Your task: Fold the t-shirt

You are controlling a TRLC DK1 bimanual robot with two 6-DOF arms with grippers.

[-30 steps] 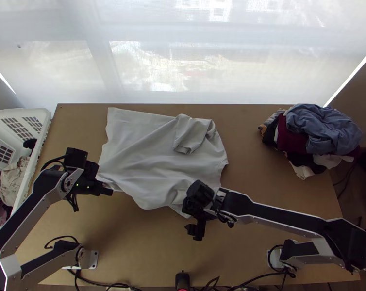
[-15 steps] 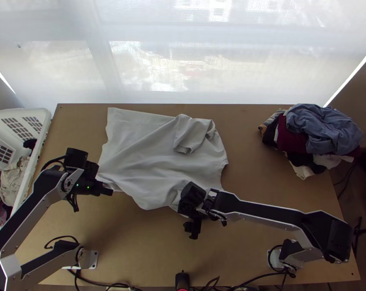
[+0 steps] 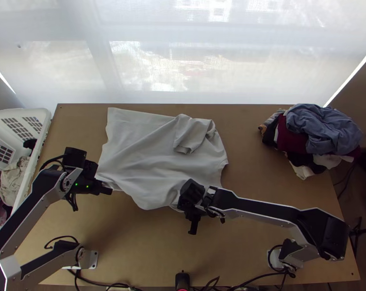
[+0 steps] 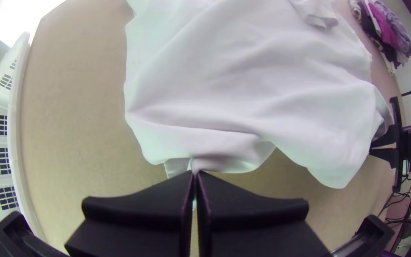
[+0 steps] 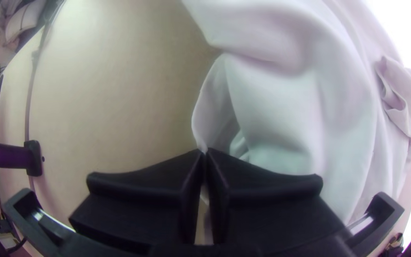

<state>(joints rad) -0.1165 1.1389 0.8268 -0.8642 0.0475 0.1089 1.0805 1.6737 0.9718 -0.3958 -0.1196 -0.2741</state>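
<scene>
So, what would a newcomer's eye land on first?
Probably the big pale grey t-shirt, spread but rumpled across the light wooden table, with the black left gripper and black right gripper each pinching its near side. After that, the heap of blue, maroon and black clothes at the top view's right and the white plastic basket at its left.

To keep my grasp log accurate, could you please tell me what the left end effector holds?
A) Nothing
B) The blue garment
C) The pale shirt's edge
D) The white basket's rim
C, as the left end effector is closed on an edge of the pale shirt.
</scene>
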